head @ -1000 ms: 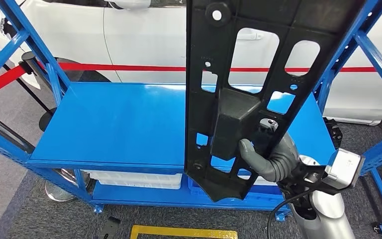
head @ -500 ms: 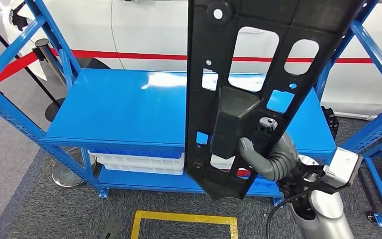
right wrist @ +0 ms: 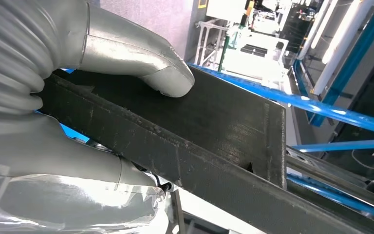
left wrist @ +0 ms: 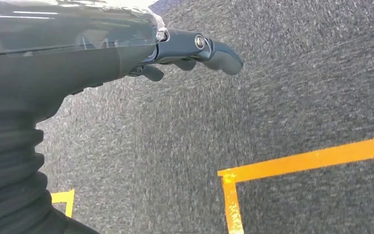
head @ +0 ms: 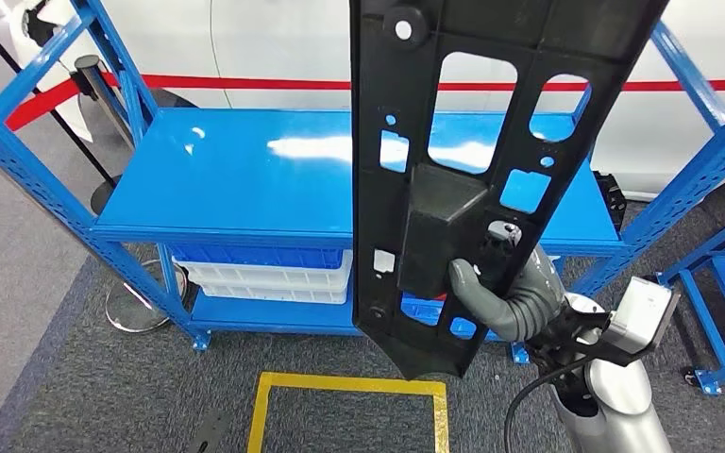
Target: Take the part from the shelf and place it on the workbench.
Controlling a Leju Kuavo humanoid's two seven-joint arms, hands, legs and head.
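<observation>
A long black plastic part (head: 434, 189) with several cut-out holes stands nearly upright in the middle of the head view, off the shelf. My right hand (head: 505, 293) grips it near its lower end, the grey thumb on its front. In the right wrist view the thumb (right wrist: 141, 63) presses on the part's black edge (right wrist: 209, 131). The blue shelf (head: 245, 170) lies behind the part, its top board bare. My left hand (left wrist: 195, 48) hangs over the grey carpet with its fingers loosely curled and nothing in them.
White and blue bins (head: 264, 274) sit on the shelf's lower level. Blue uprights (head: 47, 160) flank the shelf, with another blue rack (head: 717, 302) at the right. A yellow taped square (head: 349, 415) marks the carpet in front. A white car and red barrier belt (head: 245, 83) are behind.
The whole picture has shifted: the shelf now looks farther away and more carpet and the yellow square show, so the camera has moved back. The part stays in my right hand.
</observation>
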